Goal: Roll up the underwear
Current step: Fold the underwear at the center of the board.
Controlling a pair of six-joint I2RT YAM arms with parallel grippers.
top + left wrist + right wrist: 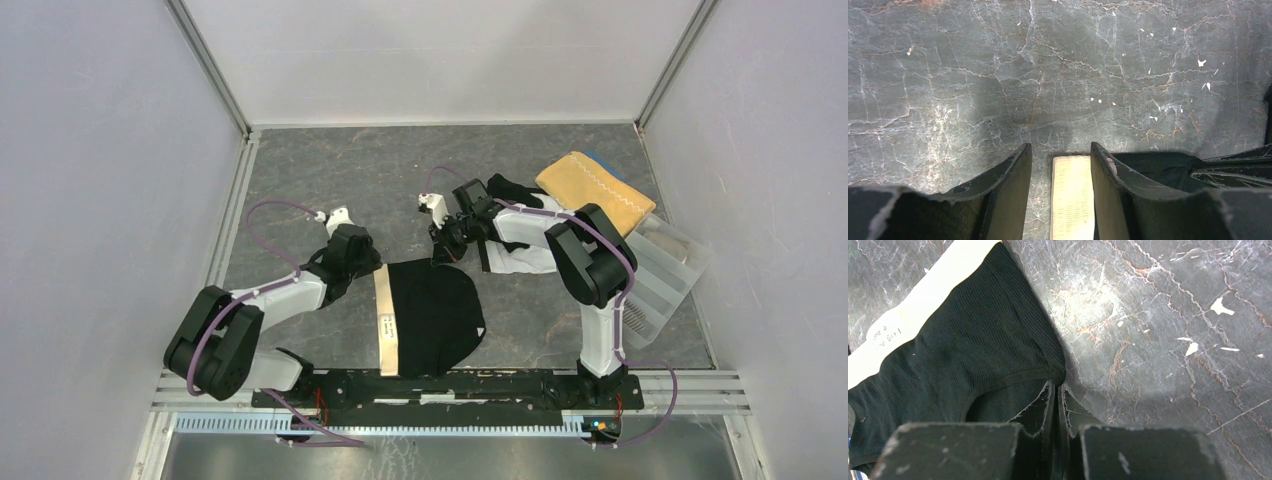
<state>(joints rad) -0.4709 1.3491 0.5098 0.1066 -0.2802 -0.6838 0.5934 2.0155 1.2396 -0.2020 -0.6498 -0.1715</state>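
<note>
The underwear (pixel 435 318), black with a pale waistband (pixel 1070 195), lies spread flat by the middle of the table's (pixel 340 170) near edge. Expect it to be light, limp and stretchy. It will sag and slide, so take it by the hem or the firmer waistband.

Your right pincer (pixel 1058 387) is closed on the hem corner at the garment's far side. Your left pincer (pixel 1061 150) stands partly open astride the waistband's end, gripping nothing.

Only the wrist views show these contacts. Only the top view shows the whole garment, plus the yellow towel (pixel 590 190) and clear tray (pixel 665 270) toward the far right corner.
</note>
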